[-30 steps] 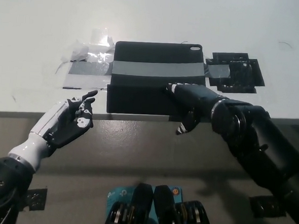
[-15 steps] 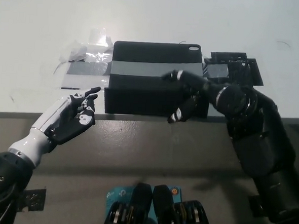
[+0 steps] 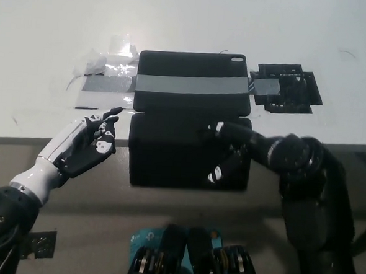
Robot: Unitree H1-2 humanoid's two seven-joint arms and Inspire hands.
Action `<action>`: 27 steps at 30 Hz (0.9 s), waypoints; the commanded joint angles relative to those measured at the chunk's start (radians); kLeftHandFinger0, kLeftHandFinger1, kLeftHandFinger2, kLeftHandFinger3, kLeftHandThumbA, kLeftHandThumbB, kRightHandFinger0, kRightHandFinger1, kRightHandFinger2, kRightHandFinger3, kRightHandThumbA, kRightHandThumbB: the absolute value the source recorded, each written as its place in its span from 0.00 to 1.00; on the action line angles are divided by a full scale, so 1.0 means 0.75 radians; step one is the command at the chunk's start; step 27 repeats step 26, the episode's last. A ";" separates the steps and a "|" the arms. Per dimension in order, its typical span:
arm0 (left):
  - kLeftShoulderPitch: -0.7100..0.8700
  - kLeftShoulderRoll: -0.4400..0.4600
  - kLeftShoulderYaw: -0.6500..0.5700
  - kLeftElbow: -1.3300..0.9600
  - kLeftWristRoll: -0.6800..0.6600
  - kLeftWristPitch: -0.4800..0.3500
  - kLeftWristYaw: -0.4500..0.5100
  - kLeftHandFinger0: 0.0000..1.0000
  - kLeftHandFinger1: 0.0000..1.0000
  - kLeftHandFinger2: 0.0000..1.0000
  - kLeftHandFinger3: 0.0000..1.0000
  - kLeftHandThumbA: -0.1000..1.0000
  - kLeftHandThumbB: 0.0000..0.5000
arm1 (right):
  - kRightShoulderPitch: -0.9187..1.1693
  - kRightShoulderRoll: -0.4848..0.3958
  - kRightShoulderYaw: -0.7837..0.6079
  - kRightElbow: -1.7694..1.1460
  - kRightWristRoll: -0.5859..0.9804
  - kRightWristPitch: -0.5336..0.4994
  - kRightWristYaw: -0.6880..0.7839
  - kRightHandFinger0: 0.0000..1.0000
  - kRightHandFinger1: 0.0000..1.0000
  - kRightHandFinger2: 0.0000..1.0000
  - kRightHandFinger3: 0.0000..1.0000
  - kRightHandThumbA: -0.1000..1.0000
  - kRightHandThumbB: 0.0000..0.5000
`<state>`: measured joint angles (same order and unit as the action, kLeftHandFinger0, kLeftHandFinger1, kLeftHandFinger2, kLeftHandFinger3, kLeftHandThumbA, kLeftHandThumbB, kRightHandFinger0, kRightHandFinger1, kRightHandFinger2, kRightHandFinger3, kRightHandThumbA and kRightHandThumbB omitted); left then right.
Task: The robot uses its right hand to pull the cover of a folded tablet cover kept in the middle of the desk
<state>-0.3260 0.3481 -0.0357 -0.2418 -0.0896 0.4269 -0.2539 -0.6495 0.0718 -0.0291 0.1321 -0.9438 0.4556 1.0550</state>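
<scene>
Far left, at the near edge of the white desk [image 3: 45, 54]: white left robot hand [image 3: 86, 145], held in the air, fingers spread and loosely curled, holding nothing, fingertips just reaching the desk's edge; unchanged from half a second ago. Just beyond it, crumpled clear plastic film and grey tape [image 3: 106, 73] stuck to the desk surface, glare-washed, hard to make out in detail. Centre: flat black tablet cover with a grey band across its middle [image 3: 191, 83], lying in the middle of the desk, small cut-out near its far right corner. Hinged to its near edge, a black front flap [image 3: 169, 152], now folded out flat toward the robot and overhanging the desk's edge onto the grey floor area below; half a second ago a much shorter strip of flap showed, ending at the desk edge. Right part of the flap hidden beneath the black right robot hand [image 3: 235, 152], fingers extended and held above the flap's right side, thumb curling under near the flap's lower right; actual pinch hidden, dark on dark, so grip cannot be told for certain. Hand now nearer the robot and lower in the picture than before. Further right, strips of black tape with a grey tape patch [image 3: 285, 88], lying on the desk just beside the cover's right edge.
</scene>
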 commanded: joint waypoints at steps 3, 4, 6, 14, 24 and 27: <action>-0.055 0.055 0.010 -0.050 -0.004 -0.025 -0.039 1.00 1.00 1.00 1.00 0.61 0.32 | 0.123 0.089 -0.126 -0.257 -0.228 0.019 0.287 0.84 0.99 1.00 1.00 1.00 1.00; -0.052 0.054 0.006 -0.047 -0.004 -0.027 -0.042 1.00 1.00 1.00 1.00 0.62 0.33 | 0.145 0.089 -0.131 -0.293 -0.220 0.019 0.287 0.82 0.94 0.98 1.00 1.00 1.00; -0.049 0.053 0.001 -0.043 -0.005 -0.025 -0.047 1.00 1.00 1.00 1.00 0.63 0.34 | 0.189 0.034 -0.087 -0.391 -0.136 0.019 0.287 0.81 0.95 0.98 1.00 1.00 0.90; -0.014 0.042 0.004 -0.035 -0.004 -0.036 -0.044 1.00 1.00 1.00 1.00 0.61 0.31 | 0.253 -0.098 -0.428 -0.788 0.525 -0.064 -0.036 1.00 1.00 1.00 1.00 0.76 0.49; 0.015 0.025 -0.001 -0.030 -0.002 -0.035 -0.036 1.00 1.00 1.00 1.00 0.61 0.33 | 0.334 -0.043 -0.709 -0.516 0.707 -0.372 -0.518 1.00 1.00 1.00 1.00 0.66 0.48; 0.015 0.028 -0.004 -0.034 0.003 -0.029 -0.037 1.00 1.00 1.00 1.00 0.62 0.33 | 0.344 -0.035 -0.732 -0.436 0.719 -0.387 -0.552 1.00 1.00 1.00 1.00 0.65 0.45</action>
